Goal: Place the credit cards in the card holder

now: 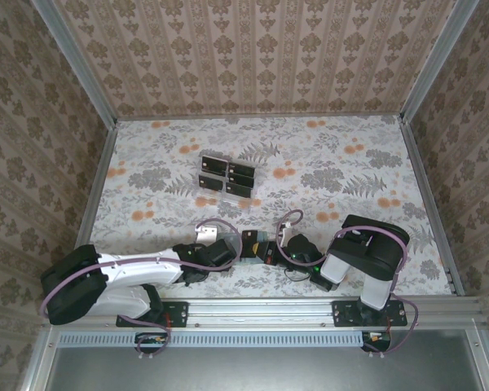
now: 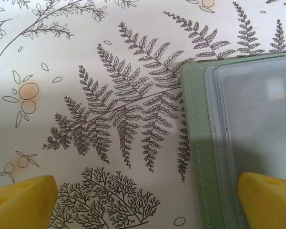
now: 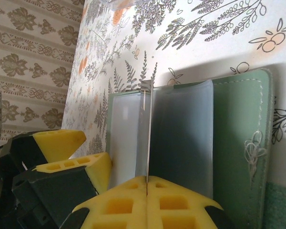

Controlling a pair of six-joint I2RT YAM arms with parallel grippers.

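Found at 6 o'clock on the fern-printed table (image 1: pixel 350 163), just ahead of the arm bases: flat grey-green stitched card holder (image 1: pixel 251 244), lying open, clear plastic pockets upward. Seen pressed together on a thin black credit card, seen edge-on: yellow pads of the right gripper (image 3: pixel 148 191). Seen spread wide, gripping nothing: left gripper (image 2: pixel 143 205), one fingertip (image 2: pixel 269 200) over the pocket at 3 o'clock, the other over bare table at 9 o'clock.

Judged step in hand: bringing the held card to a pocket. Recommended: press the cover flat with the left pads to stop sliding; feed each card short edge first, square to the stitching.

Checked for writing: embossed flourish (image 3: pixel 252 148) on the cover, no legible brand; faint pale mark under the window, unreadable.

Farther out, toward 11 o'clock: small thin black rectangular credit cards (image 1: pixel 226 177), standing in a clear plastic slotted rack (image 1: pixel 228 198), well apart from the card holder; markings too small to read.
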